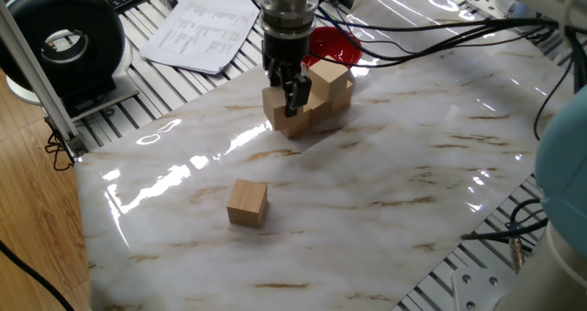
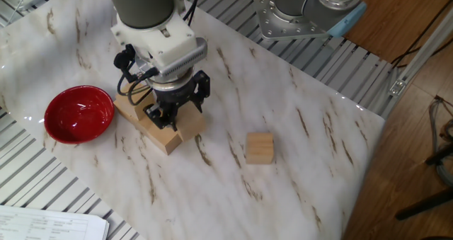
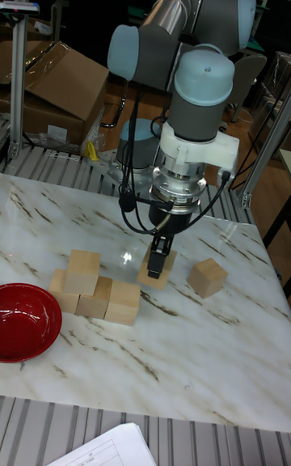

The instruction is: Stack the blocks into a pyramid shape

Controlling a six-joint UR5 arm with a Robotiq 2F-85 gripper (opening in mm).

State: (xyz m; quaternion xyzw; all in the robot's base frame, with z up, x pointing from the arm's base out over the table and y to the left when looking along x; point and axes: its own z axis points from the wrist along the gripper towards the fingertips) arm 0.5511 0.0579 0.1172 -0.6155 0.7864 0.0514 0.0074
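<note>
Fingers point(image 3: 158, 251) clamped on one of the blocks, the held block point(image 3: 153, 273). One finger sits across its front face in the tall view. It is held up in the air, well above the desk point(image 3: 202, 353).

In the other fixed view the held block point(image 2: 195, 123) overlaps the near end of the bottom row point(image 2: 164, 136), on the side away from the red bowl point(image 2: 79, 113). In the tall view it reads as just behind that row, but it is too high to touch it.

- Bottom row: three blocks point(image 3: 95, 304) in a line on the desk, touching each other.
- Top block point(image 3: 83, 269) sits on the row at the bowl end, upright.
- Lone block point(image 3: 208, 277) stands on the open desk, well apart from the stack, on the far side of the fingers from the bowl. It also shows in one fixed view point(image 1: 247, 203), slightly rotated.
- Red bowl sits just beside the far end of the row, upright.

Arm wrist is roughly vertical over the held block, with cables looping off it. Printed sheets point(image 1: 204, 28) lie off the desk on the slatted frame.
</note>
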